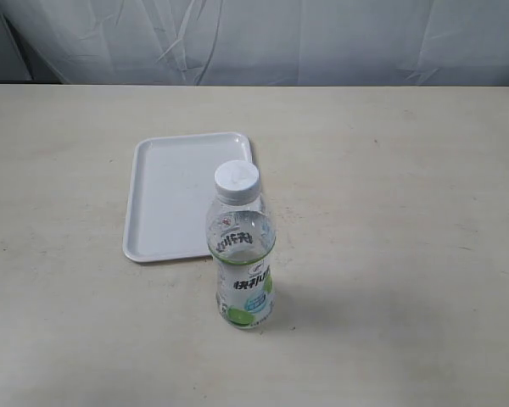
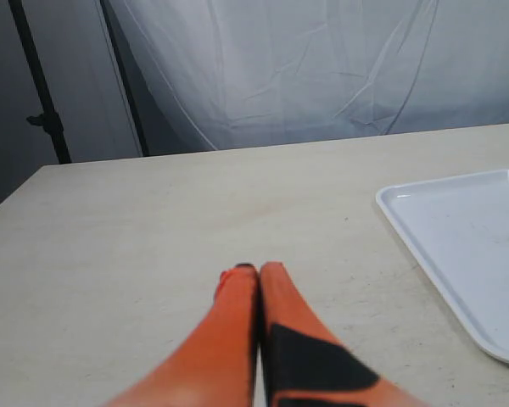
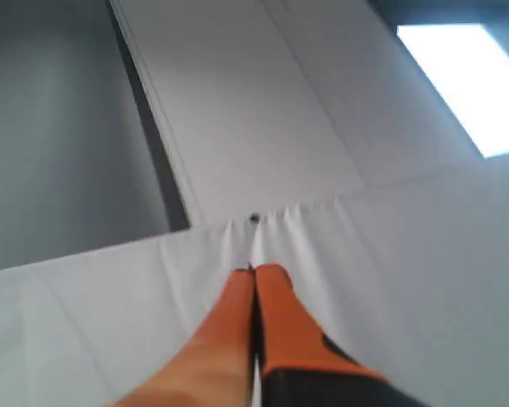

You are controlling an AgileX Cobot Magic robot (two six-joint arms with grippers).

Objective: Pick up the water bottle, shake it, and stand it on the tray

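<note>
Left hand (image 2: pixel 256 270): clenched, its two orange fingers (image 2: pixel 234 322) pressed together along their whole length with nothing between them. It sits low over the bare table (image 2: pixel 153 229), well apart from the task's things, and faces the white backdrop cloth (image 2: pixel 322 68) and a dark stand pole (image 2: pixel 39 93) at the table's far edge. The tray (image 2: pixel 467 246) shows at one side of the left wrist view, clear of the fingertips. In the exterior view the tray (image 1: pixel 165 199) lies flat on the table (image 1: pixel 407 212), left of centre, its white surface bare and its long side running away from the camera. The water bottle (image 1: pixel 242 254) stands upright on the table, off the tray, at the tray's near right corner. Its base rests on bare table nearer the camera than the tray's near edge, while its upper body and white cap (image 1: pixel 237 180) overlap the tray's right rim in this view and hide that corner. The cap is screwed on, and the label with dark characters faces the camera. No hand touches the bottle. Right hand (image 3: pixel 253 270): clenched likewise, orange fingers (image 3: pixel 280 322) closed against each other and grasping nothing. It points upward at white cloth (image 3: pixel 390 254), with a bright ceiling light panel (image 3: pixel 467 85) above.
</note>
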